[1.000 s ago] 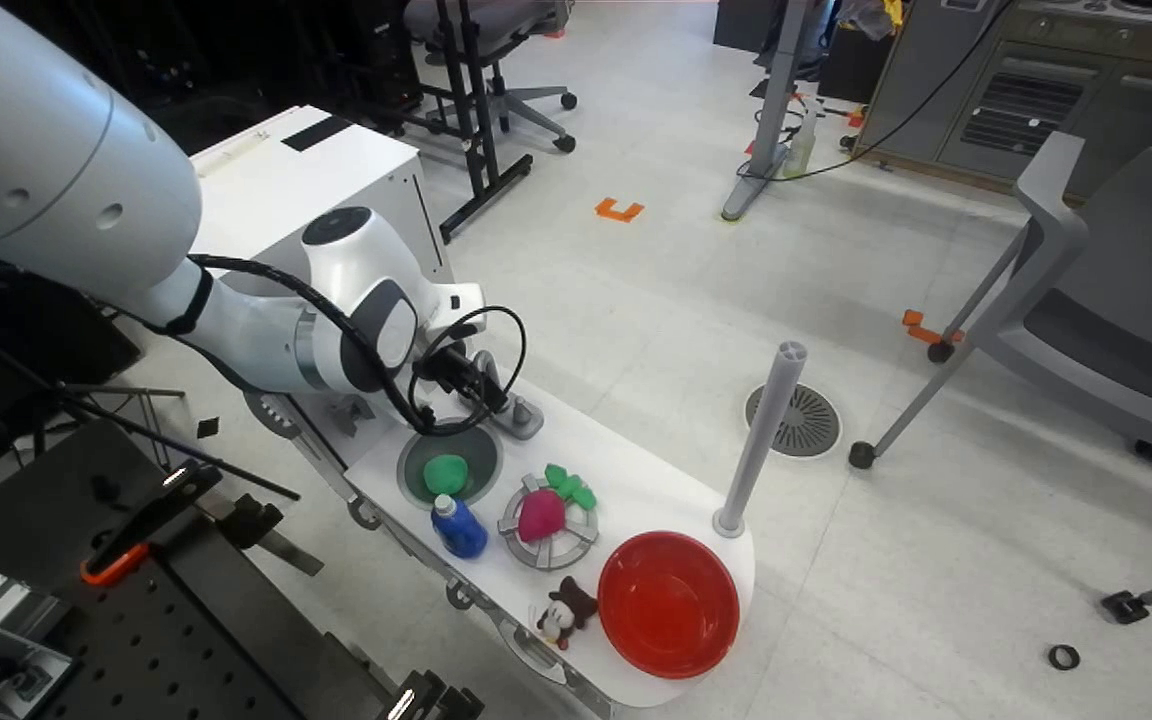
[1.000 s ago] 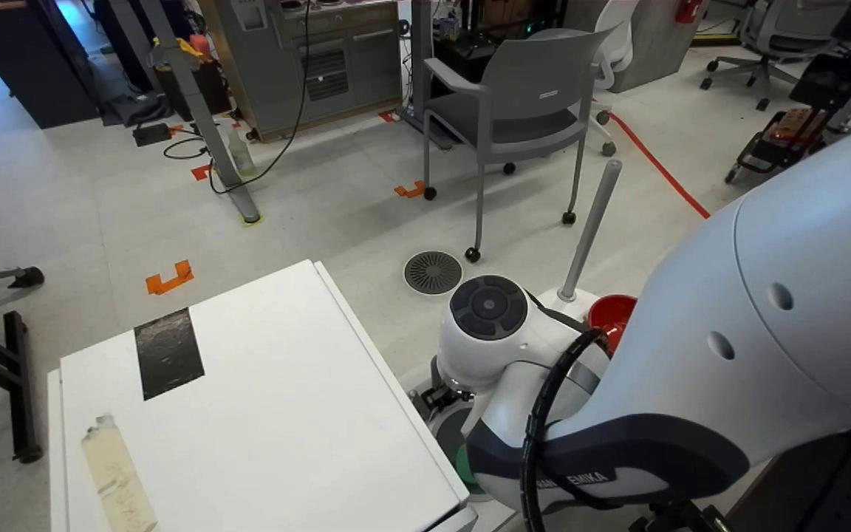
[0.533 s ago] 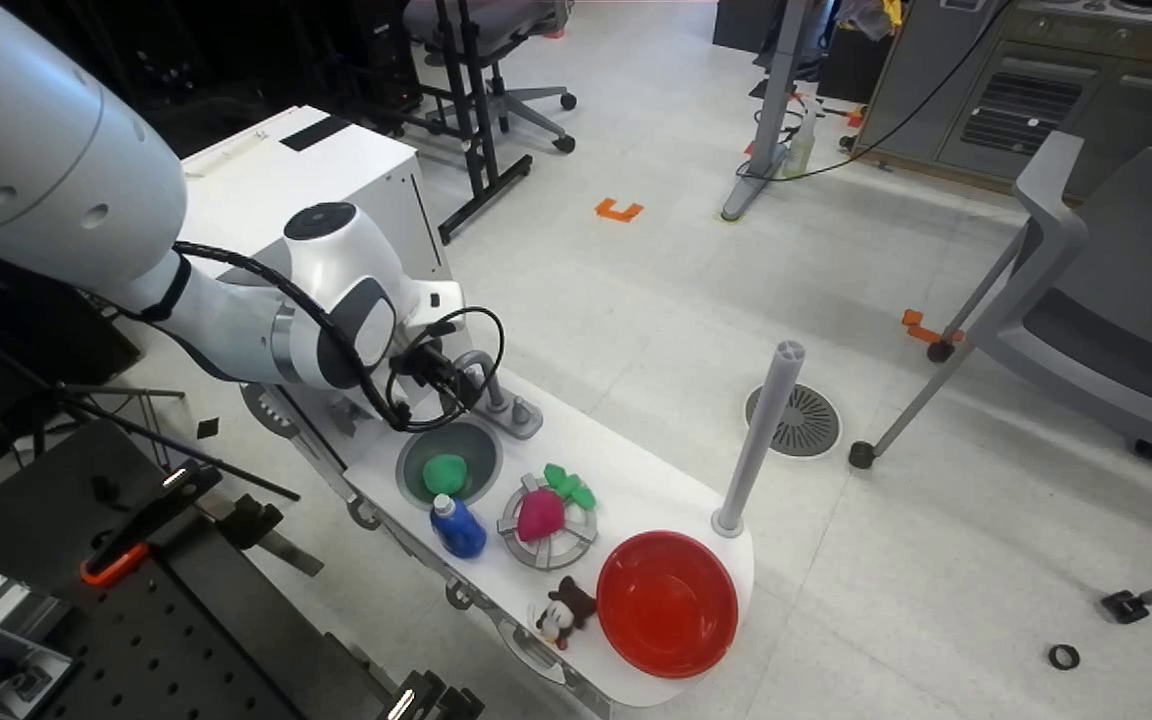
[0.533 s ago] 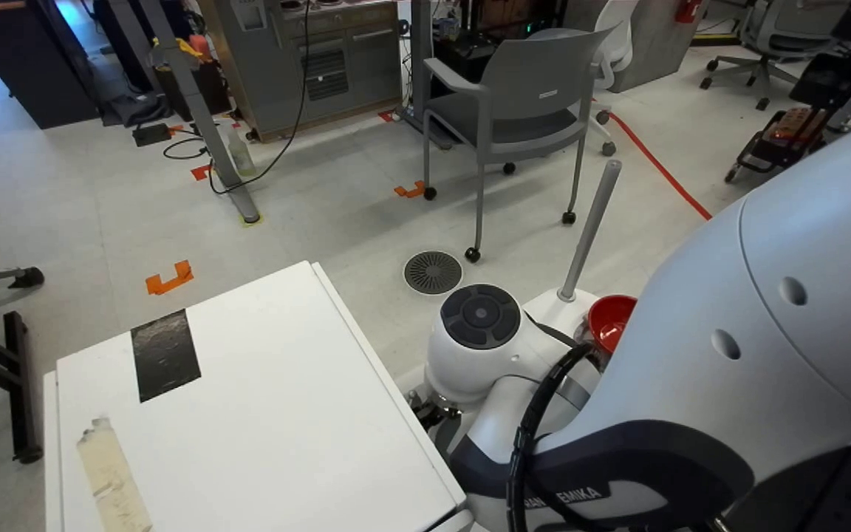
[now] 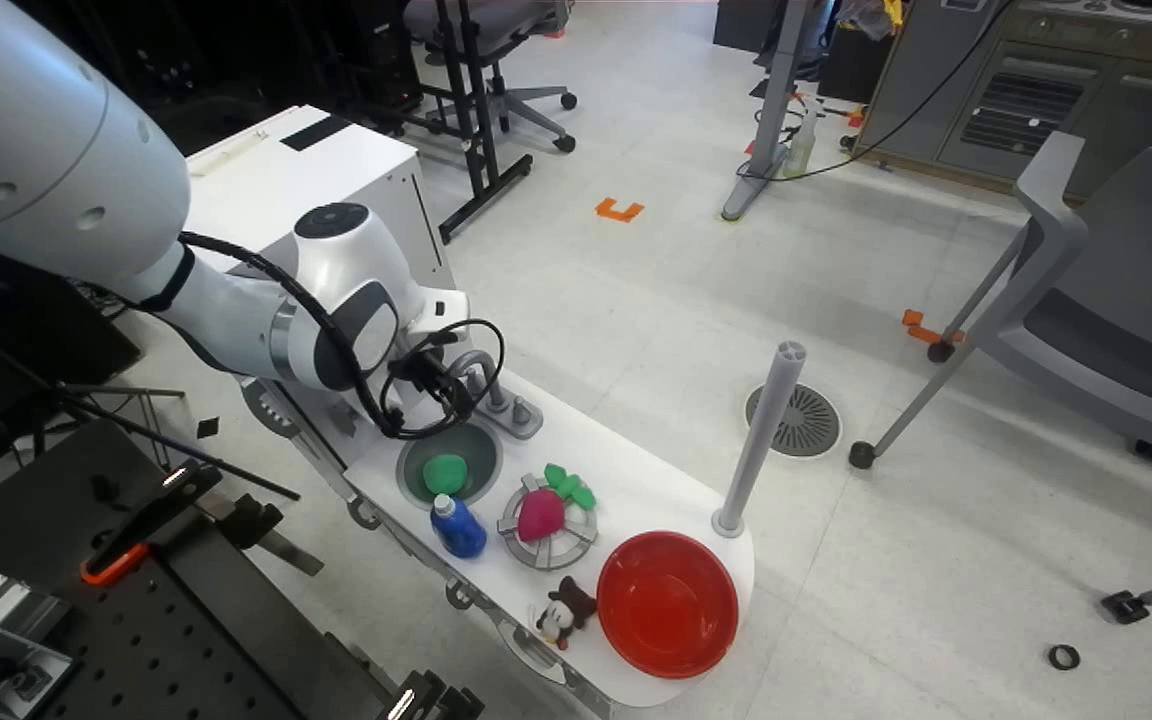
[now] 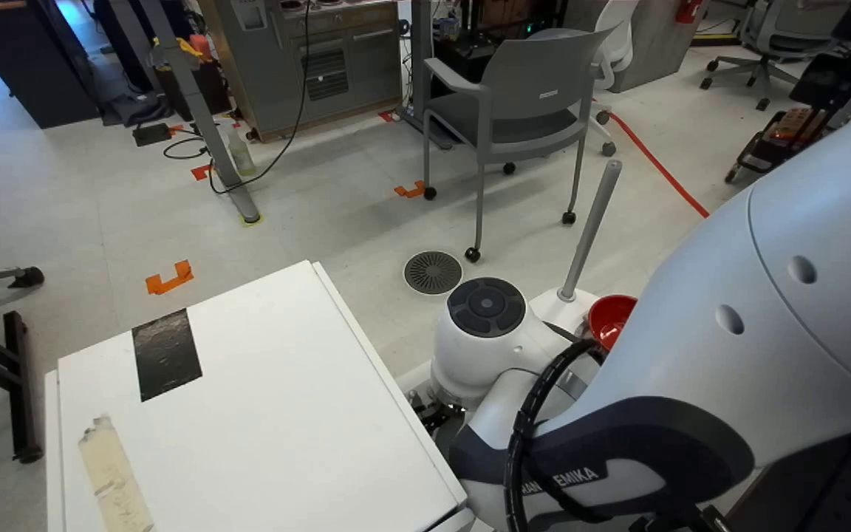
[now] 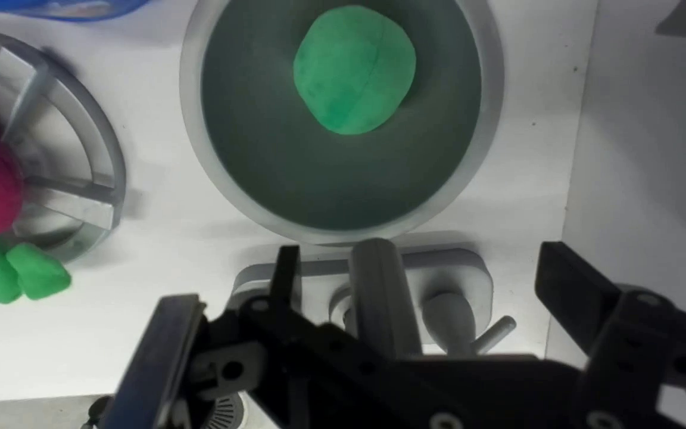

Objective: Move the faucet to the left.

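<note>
The silver-grey faucet (image 5: pixel 521 418) stands on the white countertop beside the sink. Its bent spout (image 7: pixel 382 292) points towards the sink in the wrist view, and a knob with a small lever (image 7: pixel 453 319) stands right of it. My gripper (image 7: pixel 421 262) is open. The spout and knob show between its fingers, the spout nearer the left finger. No finger visibly touches the spout; the faucet's lower parts are hidden behind the gripper. In an exterior view my gripper (image 5: pixel 461 398) is at the spout, over the sink's edge. In another exterior view the arm and a white cabinet hide the faucet.
The round sink (image 7: pixel 343 190) holds a green toy (image 7: pixel 355 68). Nearby are a blue bottle (image 5: pixel 458 528), a grey burner (image 5: pixel 556 550) with a magenta toy, a plush mouse (image 5: pixel 566 610), a red bowl (image 5: pixel 668 605) and a grey post (image 5: pixel 764 435). A white cabinet (image 6: pixel 270 414) stands close beside the arm.
In an exterior view my hand has moved left from the faucet's base, then slightly down over the last half second. More of the spout shows now. The other objects have not moved.
</note>
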